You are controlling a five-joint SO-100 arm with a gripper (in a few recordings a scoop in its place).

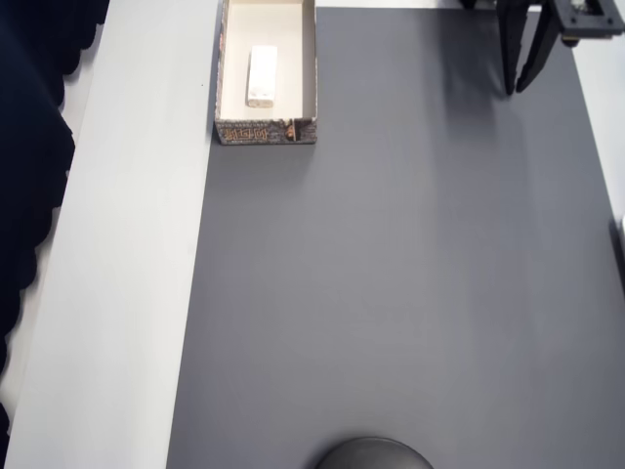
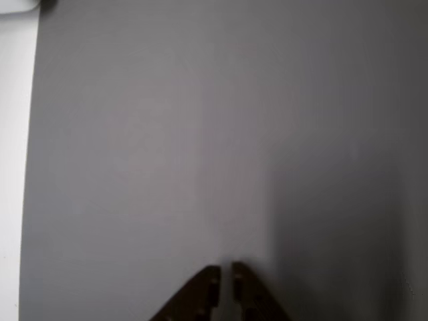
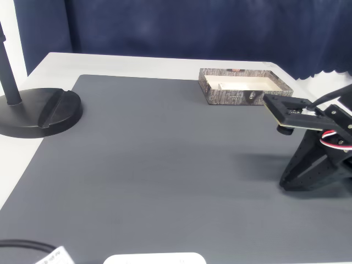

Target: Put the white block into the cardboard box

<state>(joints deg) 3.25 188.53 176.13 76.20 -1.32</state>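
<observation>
Hand [image 2: 226, 279] nearly closed and empty over grey mat [image 1: 410, 293], white table [image 1: 117, 293], dark blue curtain [image 3: 192, 27] behind.

I work at what looks like a lab or robotics test bench, not a home. Under me lies a plain dark grey mat [image 1: 391, 293] spread over a white table [image 1: 117, 293]. A dark blue curtain [image 3: 192, 27] hangs behind the table as a backdrop. A black round stand base [image 3: 38, 113] with an upright pole sits at the mat's corner, the sort that carries a camera. The surface is bare and tidy, staged for trials.
</observation>
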